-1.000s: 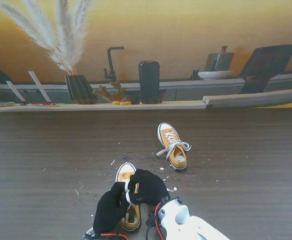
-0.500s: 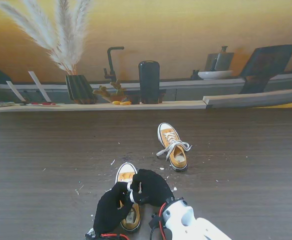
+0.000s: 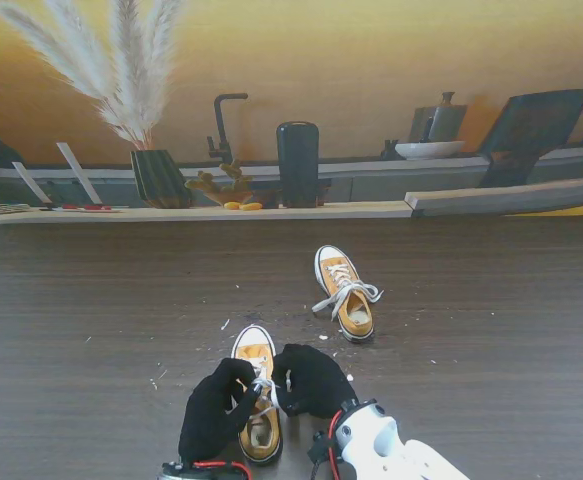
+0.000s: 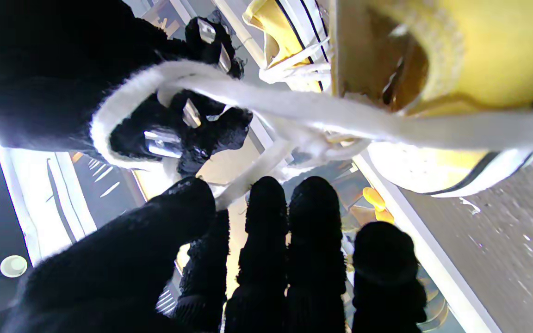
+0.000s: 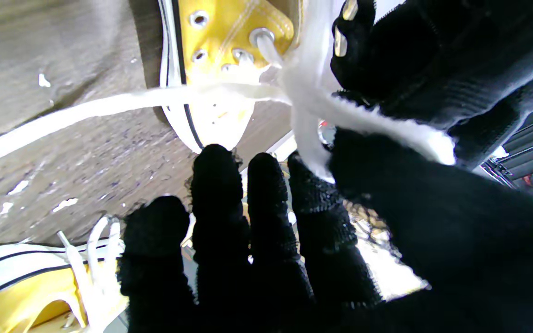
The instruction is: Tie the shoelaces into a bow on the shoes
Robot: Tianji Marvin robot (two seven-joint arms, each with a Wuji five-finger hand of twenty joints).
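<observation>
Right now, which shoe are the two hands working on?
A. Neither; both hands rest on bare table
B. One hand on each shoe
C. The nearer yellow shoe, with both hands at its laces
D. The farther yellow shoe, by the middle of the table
C. In the stand's view the left hand and right hand meet over the nearer shoe, each holding its white lace; the farther shoe lies untouched.

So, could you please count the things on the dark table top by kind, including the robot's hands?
Yellow shoes: 2, the near shoe between the hands and the far shoe.
Black-gloved hands: 2, the left hand and the right hand, each pinching the white lace.
Total: 4.
</observation>
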